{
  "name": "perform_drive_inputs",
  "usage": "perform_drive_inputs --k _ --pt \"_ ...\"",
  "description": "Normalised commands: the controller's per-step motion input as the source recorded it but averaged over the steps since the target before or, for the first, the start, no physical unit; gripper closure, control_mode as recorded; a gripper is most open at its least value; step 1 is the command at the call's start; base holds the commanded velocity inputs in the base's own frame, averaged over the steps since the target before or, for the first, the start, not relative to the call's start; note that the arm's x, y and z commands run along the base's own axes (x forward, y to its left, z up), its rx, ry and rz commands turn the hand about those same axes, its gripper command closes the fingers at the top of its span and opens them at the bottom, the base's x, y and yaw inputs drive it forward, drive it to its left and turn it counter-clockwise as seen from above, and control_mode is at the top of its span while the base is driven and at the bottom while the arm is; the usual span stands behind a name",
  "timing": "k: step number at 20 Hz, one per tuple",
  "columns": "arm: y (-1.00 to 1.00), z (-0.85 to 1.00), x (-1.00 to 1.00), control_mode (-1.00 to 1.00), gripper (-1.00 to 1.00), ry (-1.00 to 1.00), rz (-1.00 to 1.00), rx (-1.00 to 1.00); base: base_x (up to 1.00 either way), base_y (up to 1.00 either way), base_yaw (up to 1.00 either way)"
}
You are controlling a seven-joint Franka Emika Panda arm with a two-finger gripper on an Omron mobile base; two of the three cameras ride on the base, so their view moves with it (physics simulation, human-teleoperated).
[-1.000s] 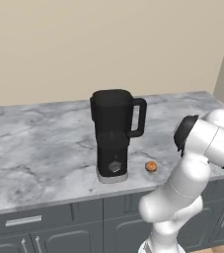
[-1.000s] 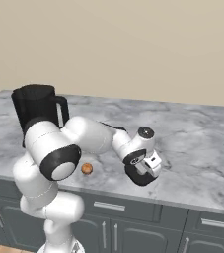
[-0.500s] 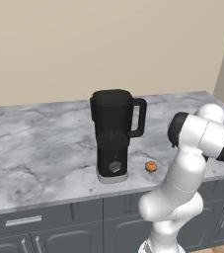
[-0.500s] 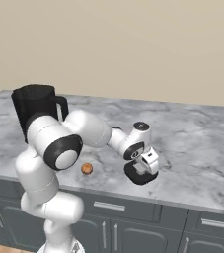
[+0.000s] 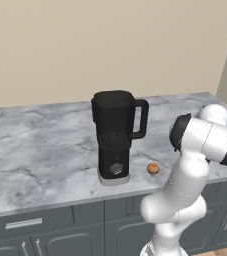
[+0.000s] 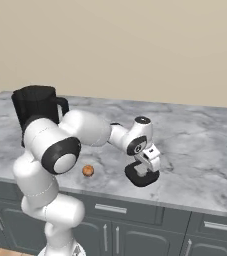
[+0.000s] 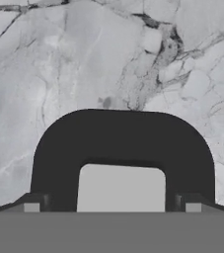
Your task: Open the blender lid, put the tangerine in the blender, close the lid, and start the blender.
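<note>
1. Since the earlier pictures the arm has been carried a little further over the right part of the counter (image 6: pixel 195 130), and the blender lid (image 6: pixel 142 175), which was hanging tilted in the gripper (image 6: pixel 146 169) just above the marble, is now seen lying flat on it.
2. In the hand view the two finger tips (image 7: pixel 31 207) are set wide, one at each lower corner, with the blender lid (image 7: pixel 122 148) between them and its grey cap (image 7: pixel 121 190) facing the camera. The jaws are judged to have been opened off the lid; whether a tip still touches its edge cannot be told.
3. In the right base view the gripper is held directly over the lid, very close to it.
4. The blender (image 5: pixel 116 136) stands towards the middle of the counter (image 5: pixel 40 145), well apart from the lid, with its loop handle turned to the arm's side. From the left base view the jar mouth is taken to be uncovered, though dark on dark leaves this hard to confirm.
5. The tangerine (image 5: pixel 153 168) lies on the marble near the blender's base, on the handle side, apart from it. In the right base view the tangerine (image 6: pixel 88 171) is seen between the arm's lower body and the lid, untouched.
6. The first step is judged done: the lid is off and set down.
7. Left to be done: the tangerine is to be picked up and dropped in the jar, the lid fetched back and seated, and the front knob (image 5: pixel 116 169) worked.
</note>
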Motion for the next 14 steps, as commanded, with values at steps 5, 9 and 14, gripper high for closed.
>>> perform_drive_inputs --k 5,9,14 --pt "0.04 0.61 0.00 -1.00 -1.00 -0.02 0.00 0.00 0.00 0.00 0.00" --pt "0.60 0.19 -0.26 -1.00 -1.00 0.01 0.10 0.00 0.00 0.00 0.00" --pt "0.94 0.00 -0.59 -1.00 -1.00 0.07 0.29 0.00 0.00 0.00 0.00"
